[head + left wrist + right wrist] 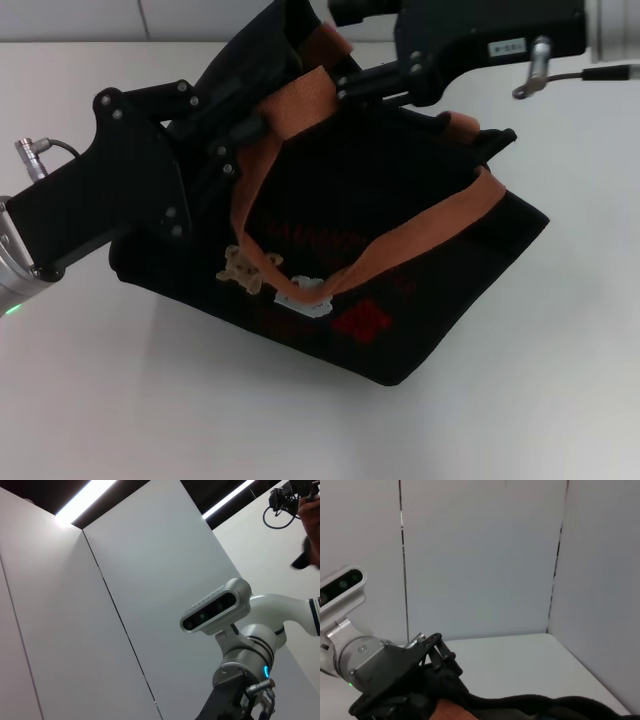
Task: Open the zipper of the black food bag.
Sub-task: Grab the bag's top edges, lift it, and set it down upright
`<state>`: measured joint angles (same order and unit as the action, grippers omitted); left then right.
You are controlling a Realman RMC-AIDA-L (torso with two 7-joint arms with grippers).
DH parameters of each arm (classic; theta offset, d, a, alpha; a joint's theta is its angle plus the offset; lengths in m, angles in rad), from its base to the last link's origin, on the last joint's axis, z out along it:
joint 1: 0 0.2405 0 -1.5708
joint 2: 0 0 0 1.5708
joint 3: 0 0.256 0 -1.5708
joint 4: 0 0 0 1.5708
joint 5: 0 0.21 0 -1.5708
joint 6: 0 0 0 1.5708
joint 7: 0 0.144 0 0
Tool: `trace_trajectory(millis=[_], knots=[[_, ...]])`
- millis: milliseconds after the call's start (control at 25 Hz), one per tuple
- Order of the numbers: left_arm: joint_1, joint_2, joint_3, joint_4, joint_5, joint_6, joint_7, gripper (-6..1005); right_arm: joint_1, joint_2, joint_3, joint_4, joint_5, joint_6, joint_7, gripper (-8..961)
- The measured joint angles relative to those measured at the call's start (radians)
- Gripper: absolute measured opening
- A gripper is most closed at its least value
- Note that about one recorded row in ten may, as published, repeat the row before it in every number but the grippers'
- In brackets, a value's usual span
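Left gripper and right gripper both press into the bag's top rim; the left is slightly open, the right wide open.

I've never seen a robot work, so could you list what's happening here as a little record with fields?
Object: black bag, tipped on the white table
Handles: orange-brown straps, draped across the bag
Left gripper: at the bag's upper left edge
Right gripper: at the bag's top, near a strap
Zipper: not visible
Front: bear pictures, red patch
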<state>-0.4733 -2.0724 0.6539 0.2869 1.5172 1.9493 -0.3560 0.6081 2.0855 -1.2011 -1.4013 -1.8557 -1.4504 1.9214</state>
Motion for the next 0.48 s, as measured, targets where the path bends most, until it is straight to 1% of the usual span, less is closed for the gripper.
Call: trace_trajectory(millis=[120,160,280,480], knots=[[-0.006,0.000,0.009,0.000,0.000,0.001,0.000,203,-0.008,0.000,-0.051,-0.002,-0.001,0.032,-0.002,754],[-0.007,0.000,0.011,0.000,0.000,0.001,0.000,203,-0.008,0.000,-0.051,-0.002,-0.001,0.032,-0.002,752],[-0.011,0.000,0.011,0.000,0.000,0.003,0.000,203,-0.027,0.000,-0.099,-0.026,-0.015,0.082,-0.005,745],[-0.014,0.000,0.013,0.000,0.000,0.006,0.000,203,-0.048,0.002,-0.139,-0.052,-0.041,0.150,-0.009,733]])
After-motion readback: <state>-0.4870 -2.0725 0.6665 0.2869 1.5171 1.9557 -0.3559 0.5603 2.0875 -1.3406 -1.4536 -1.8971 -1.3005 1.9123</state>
